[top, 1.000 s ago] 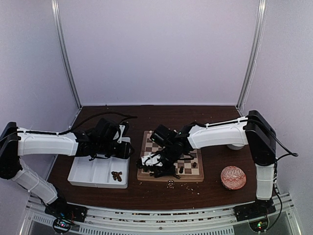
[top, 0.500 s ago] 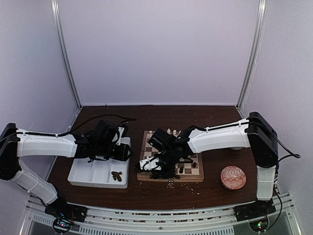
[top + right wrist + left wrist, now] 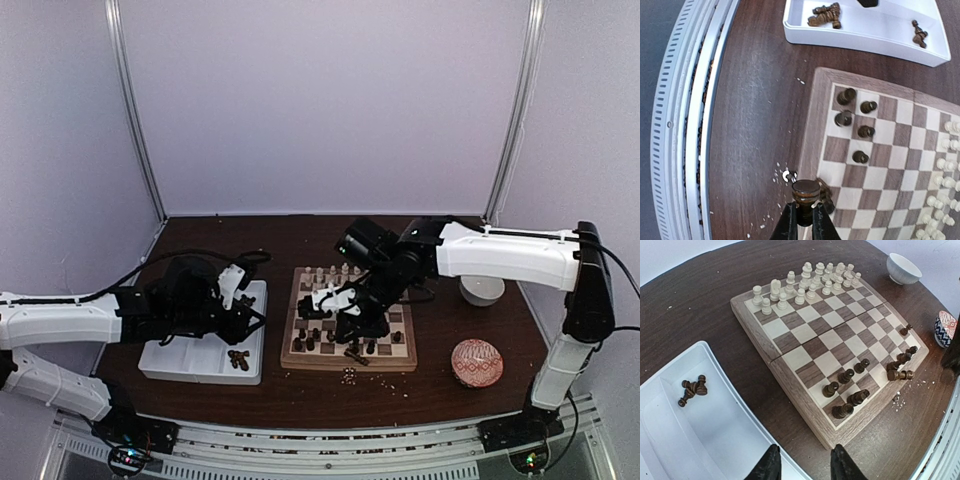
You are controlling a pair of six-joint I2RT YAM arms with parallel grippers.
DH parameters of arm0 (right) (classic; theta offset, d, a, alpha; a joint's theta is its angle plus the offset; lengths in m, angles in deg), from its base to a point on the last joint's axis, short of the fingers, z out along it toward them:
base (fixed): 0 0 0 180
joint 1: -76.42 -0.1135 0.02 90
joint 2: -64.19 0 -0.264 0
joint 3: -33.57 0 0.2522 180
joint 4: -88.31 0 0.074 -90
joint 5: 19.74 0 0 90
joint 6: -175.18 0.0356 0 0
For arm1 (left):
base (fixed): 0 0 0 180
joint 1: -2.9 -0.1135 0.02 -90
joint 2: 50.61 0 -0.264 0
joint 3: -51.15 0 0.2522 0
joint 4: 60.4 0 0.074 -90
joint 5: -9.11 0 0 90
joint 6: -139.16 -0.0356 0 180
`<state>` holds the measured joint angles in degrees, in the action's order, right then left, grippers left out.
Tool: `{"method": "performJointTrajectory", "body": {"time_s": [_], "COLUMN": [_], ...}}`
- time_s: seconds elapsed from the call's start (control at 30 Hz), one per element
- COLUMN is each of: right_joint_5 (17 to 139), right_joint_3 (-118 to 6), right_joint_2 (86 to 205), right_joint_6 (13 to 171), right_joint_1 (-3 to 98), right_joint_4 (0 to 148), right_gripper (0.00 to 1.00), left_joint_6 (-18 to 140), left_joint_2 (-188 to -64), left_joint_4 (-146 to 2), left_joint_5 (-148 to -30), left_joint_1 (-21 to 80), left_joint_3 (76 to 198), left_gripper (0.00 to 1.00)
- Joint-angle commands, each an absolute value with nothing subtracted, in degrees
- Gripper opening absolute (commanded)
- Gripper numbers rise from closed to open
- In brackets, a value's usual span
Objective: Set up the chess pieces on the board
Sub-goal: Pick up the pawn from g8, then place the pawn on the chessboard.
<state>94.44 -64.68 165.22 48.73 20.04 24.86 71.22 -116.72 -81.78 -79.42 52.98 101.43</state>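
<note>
As tallied: one checkered board (image 3: 826, 342), two cream rows of chess pieces (image 3: 807, 282) at far edge. One dark piece (image 3: 805, 190) pinched in right gripper (image 3: 804, 206); left gripper (image 3: 804, 454) parted, empty.

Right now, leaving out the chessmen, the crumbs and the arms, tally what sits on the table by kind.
Chessboard: 1
Divided white tray: 1
White bowl: 1
Patterned round object: 1
Total: 4
</note>
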Motion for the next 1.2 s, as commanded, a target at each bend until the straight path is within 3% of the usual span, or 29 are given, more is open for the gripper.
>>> {"method": "performJointTrajectory", "body": {"time_s": [0.0, 0.3, 0.63, 0.93, 1.17], "right_joint_5": [85.9, 64.5, 52.8, 48.8, 50.5], "right_joint_3": [-68.3, -72.5, -86.2, -89.0, -89.1], "right_joint_2": [163.0, 171.2, 187.1, 192.0, 192.0], "right_joint_6": [42.7, 31.6, 31.1, 31.7, 31.9], "right_joint_1": [22.9, 26.7, 26.8, 26.8, 26.9], "right_joint_4": [11.3, 0.0, -7.9, -8.4, -6.6], "right_gripper": [0.07, 0.08, 0.08, 0.11, 0.25], "left_joint_6": [68.8, 70.6, 74.4, 75.3, 74.7], "left_joint_2": [-118.3, -119.8, -118.1, -119.5, -121.6], "left_joint_4": [-79.5, -76.9, -73.1, -70.6, -70.2], "left_joint_5": [-79.5, -78.5, -77.8, -78.0, -78.9], "left_joint_1": [54.4, 58.1, 59.9, 60.3, 60.3], "left_joint_3": [104.4, 104.9, 100.2, 99.1, 100.2], "left_gripper": [0.34, 0.34, 0.34, 0.35, 0.35]}}
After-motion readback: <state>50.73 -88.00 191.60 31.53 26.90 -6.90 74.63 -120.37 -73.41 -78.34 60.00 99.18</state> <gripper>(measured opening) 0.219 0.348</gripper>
